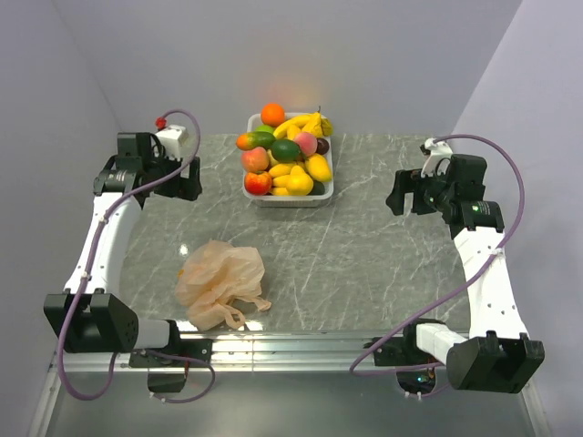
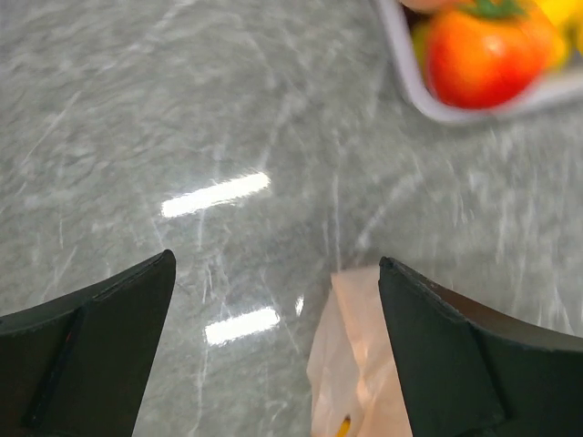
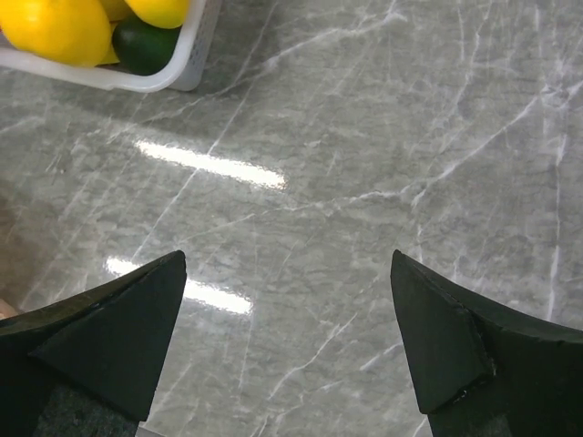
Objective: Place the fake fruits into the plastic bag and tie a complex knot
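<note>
The fake fruits [image 1: 290, 153] lie heaped in a white tray [image 1: 290, 198] at the back middle of the table; a red-orange fruit [image 2: 478, 55] shows in the left wrist view, a yellow fruit [image 3: 59, 29] and a dark green one [image 3: 146, 47] in the right wrist view. The plastic bag [image 1: 219, 282] lies crumpled and flat near the front left, its edge [image 2: 360, 364] showing between the left fingers. My left gripper [image 1: 187, 182] hangs open left of the tray. My right gripper [image 1: 401, 193] hangs open at the right. Both hold nothing. No knot is visible.
The grey marble tabletop [image 1: 364, 264] spreads between the arms. Purple cables loop beside each arm. Pale walls close in at the back and both sides. A metal rail runs along the near edge.
</note>
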### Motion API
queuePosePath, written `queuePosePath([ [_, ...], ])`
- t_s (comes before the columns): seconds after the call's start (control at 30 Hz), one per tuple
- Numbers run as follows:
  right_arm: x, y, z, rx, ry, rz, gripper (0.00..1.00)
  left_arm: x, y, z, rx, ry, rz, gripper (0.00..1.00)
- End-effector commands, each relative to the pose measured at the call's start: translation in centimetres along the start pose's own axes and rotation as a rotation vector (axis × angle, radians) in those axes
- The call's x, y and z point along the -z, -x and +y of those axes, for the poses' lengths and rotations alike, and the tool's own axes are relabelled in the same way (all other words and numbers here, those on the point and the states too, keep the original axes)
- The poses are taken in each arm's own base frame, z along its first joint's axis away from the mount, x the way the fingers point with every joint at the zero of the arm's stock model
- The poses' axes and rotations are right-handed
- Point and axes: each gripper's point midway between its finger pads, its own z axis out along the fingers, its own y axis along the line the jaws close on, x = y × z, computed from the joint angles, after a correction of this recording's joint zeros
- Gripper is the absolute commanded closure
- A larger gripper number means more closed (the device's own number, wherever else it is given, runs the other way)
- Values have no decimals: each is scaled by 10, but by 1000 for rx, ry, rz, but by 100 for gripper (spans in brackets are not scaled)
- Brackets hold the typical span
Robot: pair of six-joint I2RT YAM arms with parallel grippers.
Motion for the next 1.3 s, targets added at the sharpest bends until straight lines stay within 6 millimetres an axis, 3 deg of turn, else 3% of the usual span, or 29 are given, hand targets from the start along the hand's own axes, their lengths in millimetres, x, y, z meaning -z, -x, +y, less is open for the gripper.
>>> queuePosePath([
  [0.0,1,7,8,35,51,-23,0,25,8,-44,-175,-217,14,1],
  [0.03,1,7,10,43,65,-17,0,30,9,-56,-238,-260,17,1],
  [0.13,3,4,17,50,103,-4,0,41,-12,-88,-348,-383,81,1],
  [0.3,1,0,32,38,188,18,0,53,-66,-128,-459,-546,255,1],
  [0.5,-3,-8,67,33,328,35,0,61,-107,-144,-481,-601,314,0],
  [0.63,-7,-18,97,37,431,59,0,48,-141,-147,-472,-572,362,0],
  [0.8,-11,-20,118,26,515,44,0,37,-148,-154,-487,-568,316,1],
  [0.83,-12,-19,119,24,520,39,0,38,-149,-159,-501,-602,318,4],
  [0.87,-13,-19,121,22,532,37,0,39,-149,-163,-494,-627,321,20],
  [0.93,-13,-16,124,26,542,17,0,38,-143,-167,-490,-648,313,38],
  [0.97,-15,-15,125,31,545,0,0,40,-140,-172,-484,-674,304,54],
  [1.03,-16,-15,126,34,545,-20,0,43,-121,-179,-449,-677,254,72],
  [1.07,-18,-19,127,32,547,-15,0,45,-114,-182,-436,-681,230,91],
  [1.1,-19,-17,128,42,548,-34,0,47,-102,-188,-427,-699,184,99],
  [1.27,-25,-27,132,66,548,-27,0,68,-72,-207,-319,-757,53,100],
])
